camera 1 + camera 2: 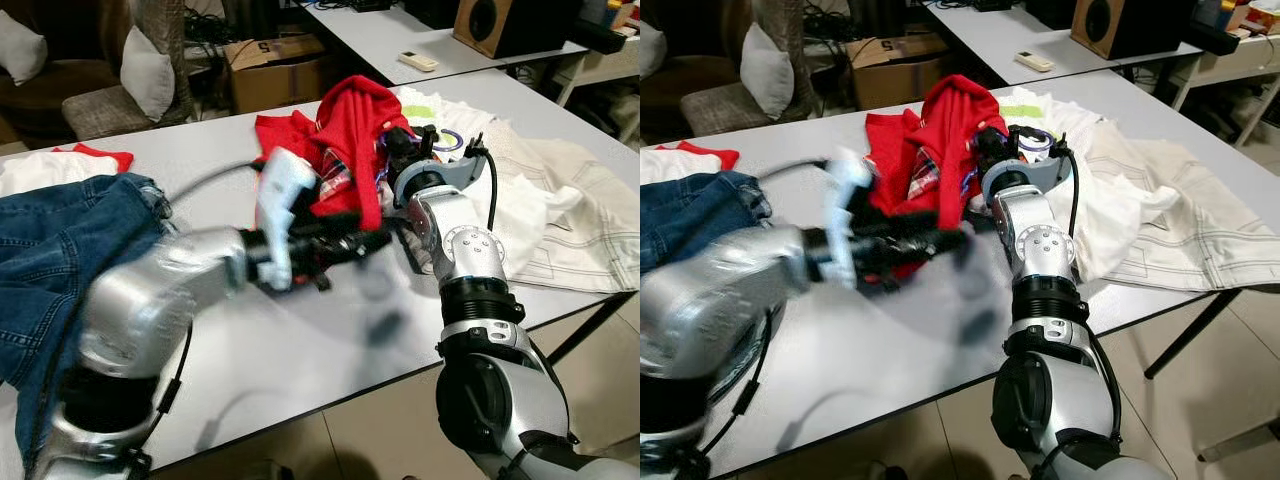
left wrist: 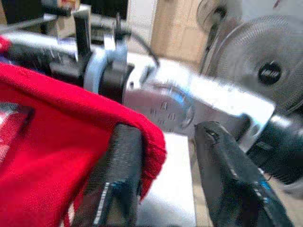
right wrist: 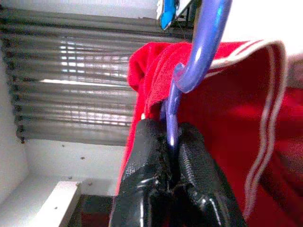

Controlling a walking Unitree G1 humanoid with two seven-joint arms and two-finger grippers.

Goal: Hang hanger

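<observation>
Reaching over a grey desk (image 1: 300, 370), the robot's right claw (image 3: 171, 142) is clenched on the thin stem of a purple hanger (image 3: 196, 52), the two black fingers (image 3: 142, 161) pinching it just below its hook. A red garment (image 1: 345, 130) is draped on the hanger and hangs directly behind and around the claw, a pale trim running along its edge.

To that claw's left, the left claw (image 2: 165, 175) is released, its fingers spread wide, with one finger (image 2: 118, 175) touching the rolled lower hem of the red garment and the other standing apart from the cloth. The left arm is blurred in both eye views.

Farther left of the left claw, blue jeans (image 1: 60, 260) lie bunched at the near edge of the desk. Right of the right claw, a cream-white cloth (image 1: 560, 220) spreads across the desk. Beyond the claws, off the desk, stand a cardboard box (image 1: 275, 70), a chair with a white cushion (image 1: 145, 70), and a second desk carrying a remote control (image 1: 418, 61) and a speaker (image 1: 500, 22).
</observation>
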